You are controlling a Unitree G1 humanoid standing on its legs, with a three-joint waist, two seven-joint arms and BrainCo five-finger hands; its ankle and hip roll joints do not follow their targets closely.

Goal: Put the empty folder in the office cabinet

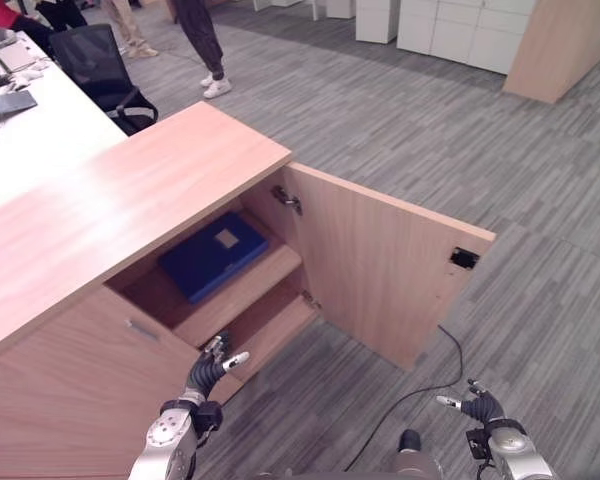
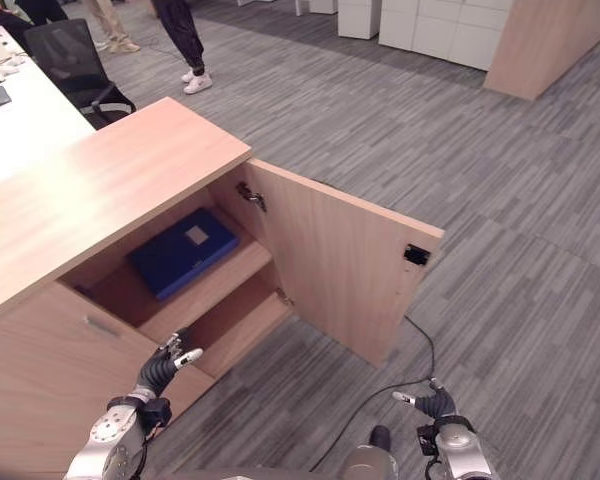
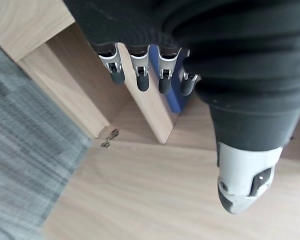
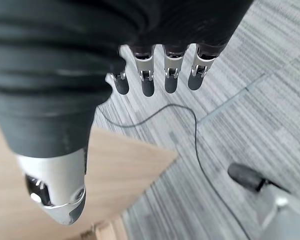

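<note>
The blue folder (image 1: 212, 255) lies flat on the upper shelf (image 1: 248, 283) of the office cabinet (image 1: 130, 200), with a pale label on its cover facing up. The cabinet door (image 1: 380, 265) on the right side stands wide open, swung out over the grey carpet floor (image 1: 500, 180); the door on the left side (image 1: 70, 390) is closed. A lower shelf (image 1: 280, 325) sits under the one carrying the folder.

The left hand (image 1: 212, 368) hovers just in front of the open compartment, below the front edge of the shelf, touching nothing. In its wrist view the fingers (image 3: 142, 77) hang loosely extended in a row and hold nothing, with the edge of the folder showing blue past them. The right hand (image 1: 477, 406) hangs low over the carpet, well apart from the cabinet, beyond the free edge of the open door. Its fingers (image 4: 147, 82) are likewise relaxed and empty.

To the far left a white counter (image 1: 40, 140) adjoins the cabinet top, carrying what seem to be a few office items, too small to make out. A black office chair (image 1: 105, 75) stands beside it, and the legs of 3 people (image 1: 205, 45) show near the top edge. White cabinets (image 1: 460, 30) line the far wall.
</note>
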